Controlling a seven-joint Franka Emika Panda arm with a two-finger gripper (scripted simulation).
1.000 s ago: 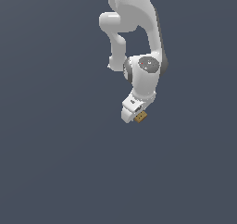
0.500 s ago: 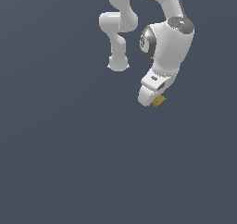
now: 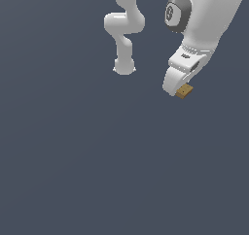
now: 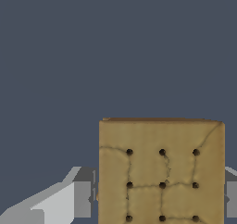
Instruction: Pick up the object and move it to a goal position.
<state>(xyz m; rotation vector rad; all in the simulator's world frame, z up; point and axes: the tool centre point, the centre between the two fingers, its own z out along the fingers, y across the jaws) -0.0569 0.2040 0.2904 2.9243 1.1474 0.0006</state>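
The object is a tiny tan-brown cube point(image 3: 184, 91) with small dark dots on its face. It sits between the fingertips of my white gripper point(image 3: 181, 90), high in the exterior view's right and well above the grey floor. The gripper is shut on it. In the wrist view the cube point(image 4: 161, 172) fills the near field between the two grey finger pads point(image 4: 82, 199), and its dotted, cracked face shows plainly. The far finger is mostly hidden behind the cube in the exterior view.
The arm's white base and lower links point(image 3: 124, 30) stand at the back middle of the exterior view. A plain dark grey floor point(image 3: 97, 171) spreads under everything. No goal marker shows.
The gripper, with the cube held in it, has risen and moved toward the exterior view's right over the last second. The grip on the cube has not changed.
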